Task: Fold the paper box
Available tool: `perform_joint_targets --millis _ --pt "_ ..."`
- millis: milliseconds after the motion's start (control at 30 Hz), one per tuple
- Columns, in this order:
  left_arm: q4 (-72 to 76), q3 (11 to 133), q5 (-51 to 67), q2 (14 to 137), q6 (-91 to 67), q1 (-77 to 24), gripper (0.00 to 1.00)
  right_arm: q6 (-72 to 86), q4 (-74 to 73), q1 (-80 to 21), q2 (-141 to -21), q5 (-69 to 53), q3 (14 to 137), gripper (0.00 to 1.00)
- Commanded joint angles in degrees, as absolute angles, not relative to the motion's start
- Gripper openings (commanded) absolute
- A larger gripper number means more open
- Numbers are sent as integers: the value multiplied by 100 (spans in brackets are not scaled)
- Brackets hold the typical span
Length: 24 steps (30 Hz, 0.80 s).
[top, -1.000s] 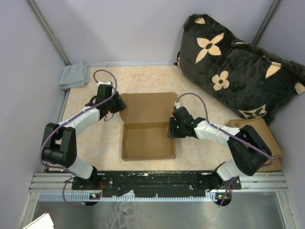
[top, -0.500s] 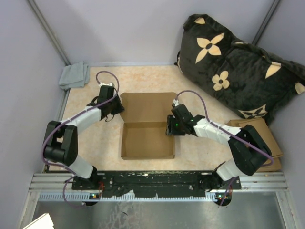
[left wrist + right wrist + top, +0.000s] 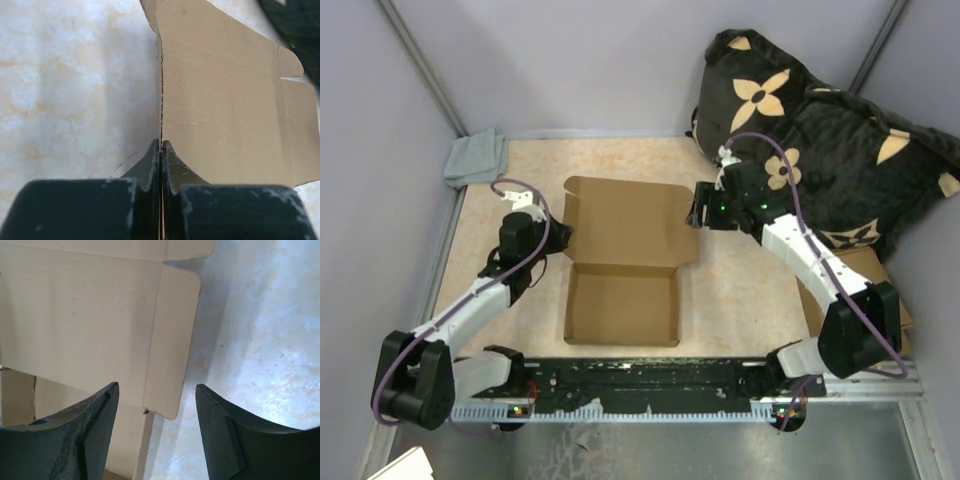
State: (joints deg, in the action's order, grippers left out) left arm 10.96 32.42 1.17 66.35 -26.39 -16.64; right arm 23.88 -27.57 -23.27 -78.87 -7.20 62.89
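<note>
The paper box (image 3: pixel 620 305) is a brown cardboard mailer in the middle of the table. Its shallow tray is toward me and its lid (image 3: pixel 630 222) is open toward the back. In the left wrist view my left gripper (image 3: pixel 161 142) is shut on the thin left side flap (image 3: pixel 161 75) of the lid, whose edge runs straight in between the fingers. From above, the left gripper (image 3: pixel 560 236) is at the lid's left edge. My right gripper (image 3: pixel 698 213) stands open above the lid's right side flap (image 3: pixel 172 340), not touching it, a finger (image 3: pixel 95 415) on either side.
A big dark pillow with tan flowers (image 3: pixel 820 130) fills the back right corner, close behind the right arm. A stack of flat brown cardboard (image 3: pixel 865 275) lies at the right edge. A grey cloth (image 3: pixel 475 158) lies at the back left. Walls close in the table.
The left gripper has shut on the lid's left flap and that arm has lifted a little. The right gripper has opened wider and moved from the tray's right wall to the lid's right flap.
</note>
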Motion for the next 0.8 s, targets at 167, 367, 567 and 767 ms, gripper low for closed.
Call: perform_joint_targets --millis 167,367,567,767 --pt "2688 2547 545 5689 -2411 -1701 0 1485 -2843 -2004 -8630 -1527 7085 62" --pt "3054 2343 673 5466 -2384 -1717 0 1354 -2973 -1995 -9022 -1205 7400 60" --pt "3150 2258 694 5361 -2363 -1738 0 1211 -3014 -1995 -9251 -1036 7603 60" --pt "3165 2269 698 5358 -2331 -1740 0 1071 -3012 -1982 -9723 -1565 7899 19"
